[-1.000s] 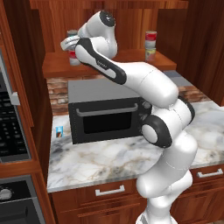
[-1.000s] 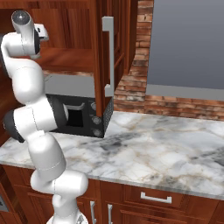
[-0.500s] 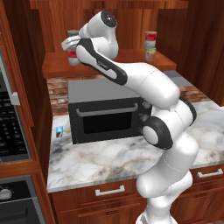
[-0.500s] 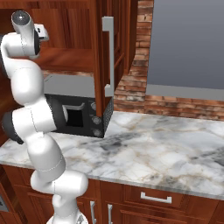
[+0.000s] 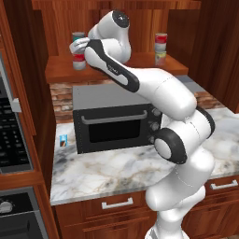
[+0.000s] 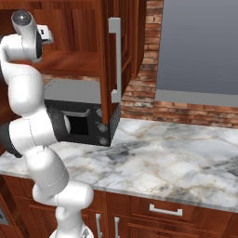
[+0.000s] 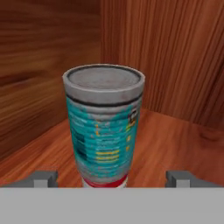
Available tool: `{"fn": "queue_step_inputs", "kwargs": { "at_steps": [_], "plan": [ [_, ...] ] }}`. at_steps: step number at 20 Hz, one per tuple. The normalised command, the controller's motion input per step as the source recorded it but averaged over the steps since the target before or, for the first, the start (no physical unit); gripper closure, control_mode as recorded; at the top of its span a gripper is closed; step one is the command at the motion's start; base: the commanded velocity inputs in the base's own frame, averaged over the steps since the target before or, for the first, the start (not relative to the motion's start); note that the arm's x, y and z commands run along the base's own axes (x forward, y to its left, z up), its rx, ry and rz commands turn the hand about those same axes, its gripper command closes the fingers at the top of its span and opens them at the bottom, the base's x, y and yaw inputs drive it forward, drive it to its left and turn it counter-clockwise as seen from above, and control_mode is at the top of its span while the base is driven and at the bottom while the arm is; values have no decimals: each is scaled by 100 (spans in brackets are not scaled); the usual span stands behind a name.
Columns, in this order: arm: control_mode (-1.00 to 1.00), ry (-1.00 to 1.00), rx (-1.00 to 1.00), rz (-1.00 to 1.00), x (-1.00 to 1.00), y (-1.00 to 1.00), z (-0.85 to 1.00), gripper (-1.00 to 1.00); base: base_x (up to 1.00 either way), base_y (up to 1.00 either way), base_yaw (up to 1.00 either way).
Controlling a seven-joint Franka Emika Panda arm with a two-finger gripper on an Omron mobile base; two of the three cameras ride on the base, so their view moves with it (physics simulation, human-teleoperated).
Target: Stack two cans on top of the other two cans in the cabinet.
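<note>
- Reddish wood walls close round my hand inside the cabinet (image 5: 116, 70).
- Nearest, my fingers (image 7: 43, 178) stand wide apart, either side of the teal can (image 7: 104, 124), not clamping it.
- It sits on a red-and-white can (image 5: 79, 61) at the shelf's left end.
- Farther right, another stack (image 5: 161, 48) stands done; I judge only backing straight out remains.

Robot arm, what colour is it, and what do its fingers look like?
The arm is glossy white, made of rounded, chunky segments, with dark grey to black rings at its joints. The gripper ends in two small, blocky grey fingertips. No cables show.
</note>
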Motion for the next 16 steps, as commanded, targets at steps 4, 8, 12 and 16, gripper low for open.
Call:
{"fn": "queue_step_inputs", "kwargs": {
  "at_steps": [4, 8, 12, 16],
  "plan": [
    [-100, 0, 2, -3, -32, -20, 0, -100, 0, 0, 0],
    [-100, -1, 3, -8, -47, -25, 0, -100, 0, 0, 0],
    [-100, -9, 2, -12, -64, -27, -4, -100, 0, 0, 0],
    [-100, -14, 0, -12, -73, -29, -8, -100, 0, 0, 0]
  ]
}}
